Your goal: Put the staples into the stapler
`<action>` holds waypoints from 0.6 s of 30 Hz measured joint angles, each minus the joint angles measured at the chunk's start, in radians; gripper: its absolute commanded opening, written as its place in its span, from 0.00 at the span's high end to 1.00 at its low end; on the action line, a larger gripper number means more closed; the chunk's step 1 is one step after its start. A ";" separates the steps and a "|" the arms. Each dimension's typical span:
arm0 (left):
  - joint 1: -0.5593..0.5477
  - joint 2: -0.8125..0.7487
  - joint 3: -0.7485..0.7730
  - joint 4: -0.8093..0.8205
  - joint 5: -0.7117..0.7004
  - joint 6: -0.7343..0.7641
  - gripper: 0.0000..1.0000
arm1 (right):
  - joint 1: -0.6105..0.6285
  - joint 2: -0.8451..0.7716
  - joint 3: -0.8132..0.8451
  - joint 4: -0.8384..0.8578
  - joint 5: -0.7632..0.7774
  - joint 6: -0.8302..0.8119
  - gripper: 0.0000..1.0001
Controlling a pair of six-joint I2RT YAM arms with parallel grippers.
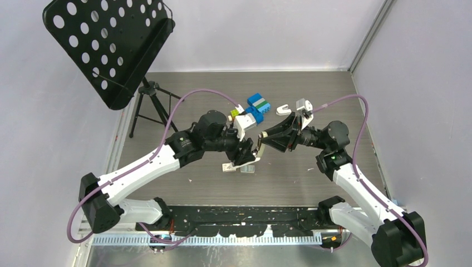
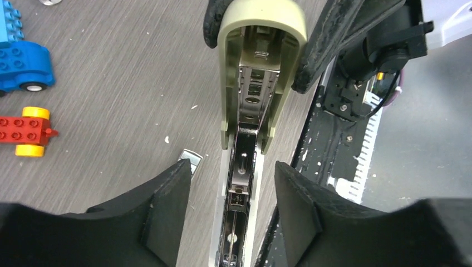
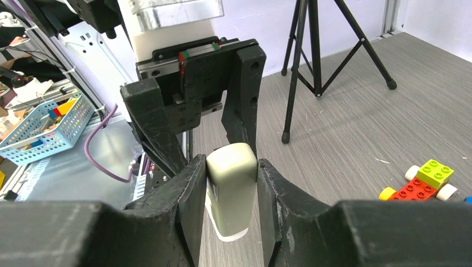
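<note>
The stapler (image 2: 240,183) is held open above the table, its metal channel exposed. Its grey-beige top (image 2: 261,61) is swung up. My right gripper (image 3: 230,192) is shut on that top (image 3: 231,183) and holds it raised. My left gripper (image 2: 232,214) is open, with its fingers on either side of the white base and not touching it. The staples (image 2: 189,159), a small silvery strip, lie on the table just beside the left finger. In the top view both grippers meet at mid-table, left (image 1: 247,154) and right (image 1: 259,144), and the stapler's white end (image 1: 229,166) sticks out below them.
Toy blocks (image 1: 257,105) and a white claw piece (image 1: 282,109) lie behind the grippers. A small pale piece (image 1: 249,168) lies by the stapler. A music stand (image 1: 108,44) on a tripod (image 1: 150,105) stands far left. A blue toy car (image 2: 22,61) and a red one (image 2: 25,133) are nearby.
</note>
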 measured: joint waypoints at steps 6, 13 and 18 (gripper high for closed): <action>-0.021 0.026 0.006 -0.016 -0.007 0.017 0.58 | 0.001 0.000 0.000 -0.021 0.009 -0.015 1.00; -0.046 0.043 0.007 -0.028 -0.008 0.023 0.75 | 0.008 0.000 0.000 -0.040 0.012 -0.020 1.00; -0.053 0.052 0.007 -0.032 -0.006 0.032 1.00 | 0.013 0.000 0.000 -0.051 0.012 -0.027 1.00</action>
